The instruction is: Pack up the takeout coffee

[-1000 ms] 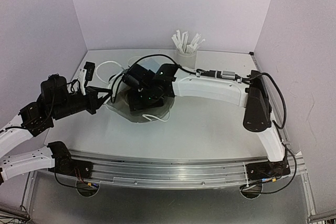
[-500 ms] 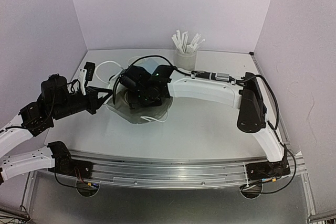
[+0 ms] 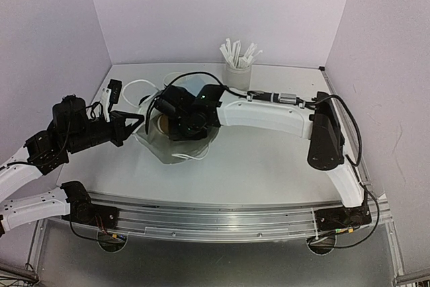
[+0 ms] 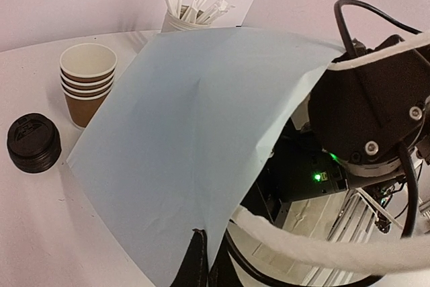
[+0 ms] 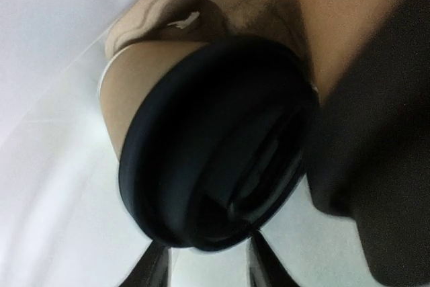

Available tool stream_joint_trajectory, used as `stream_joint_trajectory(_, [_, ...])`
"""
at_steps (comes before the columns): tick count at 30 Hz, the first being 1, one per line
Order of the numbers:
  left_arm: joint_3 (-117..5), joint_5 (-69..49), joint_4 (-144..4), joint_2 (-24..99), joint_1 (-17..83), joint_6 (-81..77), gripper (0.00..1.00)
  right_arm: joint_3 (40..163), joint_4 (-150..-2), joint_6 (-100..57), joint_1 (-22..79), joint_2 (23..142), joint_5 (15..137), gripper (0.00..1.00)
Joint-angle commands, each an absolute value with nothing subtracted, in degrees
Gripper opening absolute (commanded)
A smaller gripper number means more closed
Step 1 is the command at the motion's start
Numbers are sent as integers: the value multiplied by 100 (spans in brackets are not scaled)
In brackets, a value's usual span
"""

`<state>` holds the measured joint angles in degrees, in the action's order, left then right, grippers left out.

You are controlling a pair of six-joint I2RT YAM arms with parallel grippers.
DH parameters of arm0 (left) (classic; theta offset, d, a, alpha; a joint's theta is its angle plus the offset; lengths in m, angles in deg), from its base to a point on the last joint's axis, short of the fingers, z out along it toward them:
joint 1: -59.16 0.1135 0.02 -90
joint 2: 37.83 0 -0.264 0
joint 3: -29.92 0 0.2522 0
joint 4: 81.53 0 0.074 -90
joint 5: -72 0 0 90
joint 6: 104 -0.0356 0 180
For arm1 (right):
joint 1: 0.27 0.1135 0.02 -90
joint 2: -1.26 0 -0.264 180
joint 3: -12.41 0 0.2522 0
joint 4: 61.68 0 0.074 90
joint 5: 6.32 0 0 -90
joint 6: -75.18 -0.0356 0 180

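Observation:
A takeout coffee cup lies on its side inside the pale blue bag (image 4: 188, 126): its black lid (image 5: 215, 146) and brown body (image 5: 141, 78) fill the right wrist view. My right gripper (image 5: 209, 267) is deep in the bag, its fingertips (image 5: 154, 267) apart just short of the lid's rim, with white bag floor between them. From above, the brown cup (image 3: 161, 124) shows at the bag's mouth beside the right wrist. My left gripper (image 4: 201, 260) is shut on the bag's edge, holding it up. A stack of brown cups (image 4: 87, 82) and black lids (image 4: 33, 142) stand outside.
A white cup of wrapped straws (image 3: 237, 72) stands at the back of the table. The bag's white handle (image 4: 322, 243) loops across in front of the right wrist (image 4: 376, 112). Lilac walls close in the table on three sides.
The right arm has pushed further left into the bag and its jaws have narrowed. The bag has shifted slightly, and the brown cup now shows at its mouth. The left arm has held still.

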<state>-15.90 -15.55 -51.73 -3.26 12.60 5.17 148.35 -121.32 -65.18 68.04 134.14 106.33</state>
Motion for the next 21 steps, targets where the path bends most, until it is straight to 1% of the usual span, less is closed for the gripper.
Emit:
stream_joint_trajectory(1, [-1567, -1508, -5393, -278, 1241, 358, 0, 14596, -12197, -7144, 6811, 12695, 10940, 29])
stream_joint_trajectory(3, [-1576, -1468, -5414, -246, 1241, 377, 0, 14754, -12194, -6885, 6819, 12763, 10919, 28])
stream_joint_trajectory(5, [-1588, -1474, -5431, -210, 1241, 394, 0, 15087, -12204, -6134, 6895, 12977, 10726, 30])
stream_joint_trajectory(7, [-1601, -1624, -5412, -192, 1241, 333, 0, 15296, -12245, -5142, 7128, 13155, 10898, 29])
stream_joint_trajectory(9, [-1609, -1718, -5387, -202, 1249, 237, 0, 15179, -12247, -4525, 7323, 13158, 11255, 28])
stream_joint_trajectory(11, [-1623, -1704, -5366, -194, 1249, 231, 0, 14955, -12247, -4433, 7364, 13075, 11423, 40])
stream_joint_trajectory(12, [-1626, -1684, -5374, -186, 1248, 253, 0, 14887, -12247, -4491, 7355, 13040, 11470, 44])
stream_joint_trajectory(13, [-1625, -1659, -5387, -178, 1248, 274, 0, 14861, -12247, -4554, 7350, 13012, 11531, 45])
stream_joint_trajectory(15, [-1627, -1610, -5419, -160, 1250, 295, 0, 14887, -12204, -4696, 7296, 13003, 11611, 46])
stream_joint_trajectory(21, [-1619, -1559, -5411, -169, 1249, 323, 0, 15127, -11960, -4724, 7061, 13282, 11273, 46])
